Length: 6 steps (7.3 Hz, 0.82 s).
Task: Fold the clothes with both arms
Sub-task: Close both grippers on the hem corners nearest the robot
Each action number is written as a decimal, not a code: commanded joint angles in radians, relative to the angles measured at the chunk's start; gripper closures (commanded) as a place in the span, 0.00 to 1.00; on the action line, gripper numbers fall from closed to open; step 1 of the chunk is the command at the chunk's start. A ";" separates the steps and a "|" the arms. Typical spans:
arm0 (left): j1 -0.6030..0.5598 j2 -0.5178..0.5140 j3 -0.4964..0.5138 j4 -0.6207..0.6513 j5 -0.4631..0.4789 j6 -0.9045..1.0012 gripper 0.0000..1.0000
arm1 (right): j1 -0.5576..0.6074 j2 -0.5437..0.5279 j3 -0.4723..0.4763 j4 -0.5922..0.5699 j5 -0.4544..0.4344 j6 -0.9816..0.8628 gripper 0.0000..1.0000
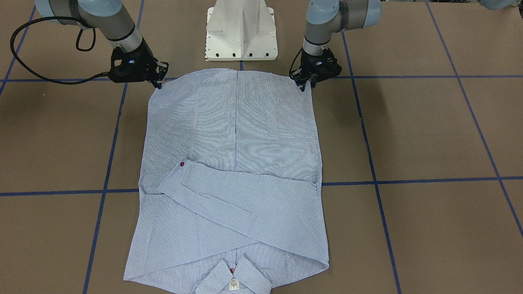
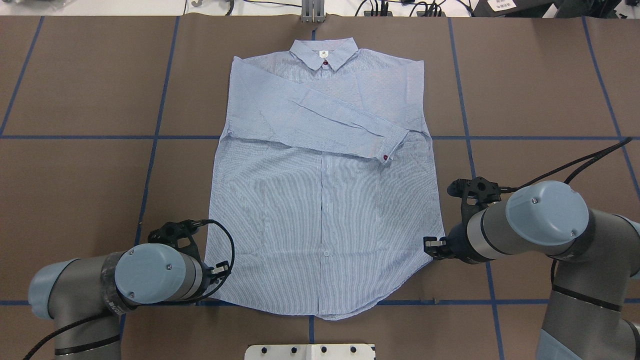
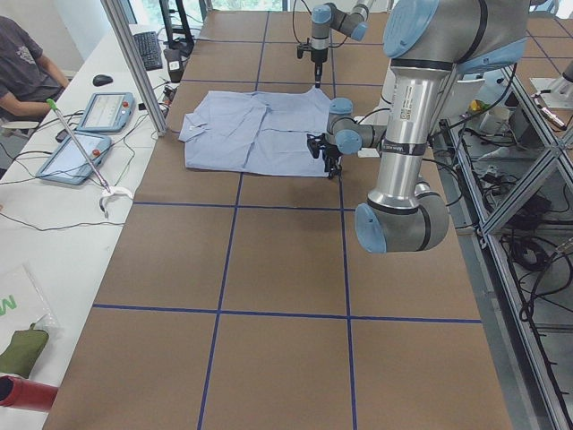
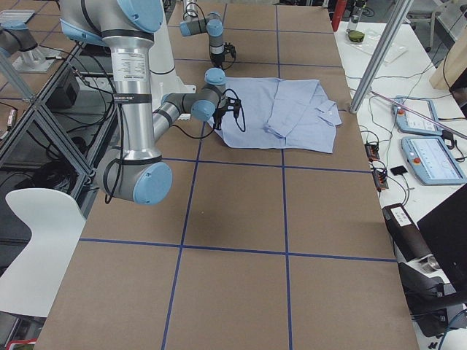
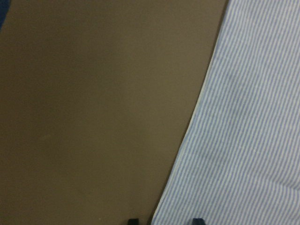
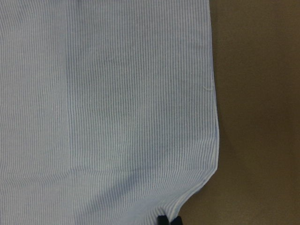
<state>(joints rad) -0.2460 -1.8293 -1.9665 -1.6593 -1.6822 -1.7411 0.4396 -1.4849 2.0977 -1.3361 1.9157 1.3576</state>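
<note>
The light-blue striped shirt point(image 2: 325, 200) lies flat on the table, collar point(image 2: 324, 52) at the far side, both sleeves folded across the chest. My left gripper point(image 2: 221, 270) is at the shirt's near-left hem corner. In the left wrist view its fingertips point(image 5: 133, 221) stand apart, either side of the cloth edge point(image 5: 187, 140), so it is open. My right gripper point(image 2: 431, 247) is at the near-right hem corner. In the right wrist view its fingertips point(image 6: 162, 219) are pressed close together on the hem edge point(image 6: 213, 154). The left gripper is down at table level; the right one is raised a little above the table.
The white pedestal base point(image 1: 242, 30) stands just behind the hem. The brown table point(image 2: 75, 175) has blue tape lines. A black cable point(image 2: 575, 165) trails from the right wrist. Operator tables with tablets point(image 3: 89, 134) are beyond the collar side.
</note>
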 commanded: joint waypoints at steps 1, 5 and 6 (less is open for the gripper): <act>0.001 -0.001 0.000 0.001 -0.001 0.000 0.65 | 0.004 0.000 0.001 0.000 0.002 0.000 1.00; -0.001 -0.001 -0.005 0.001 -0.001 0.000 0.82 | 0.007 0.000 -0.001 0.000 0.003 0.000 1.00; -0.004 0.001 -0.012 0.001 -0.001 0.000 0.83 | 0.008 0.000 -0.001 0.000 0.005 -0.002 1.00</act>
<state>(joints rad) -0.2476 -1.8298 -1.9727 -1.6582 -1.6828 -1.7411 0.4468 -1.4849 2.0972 -1.3361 1.9193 1.3569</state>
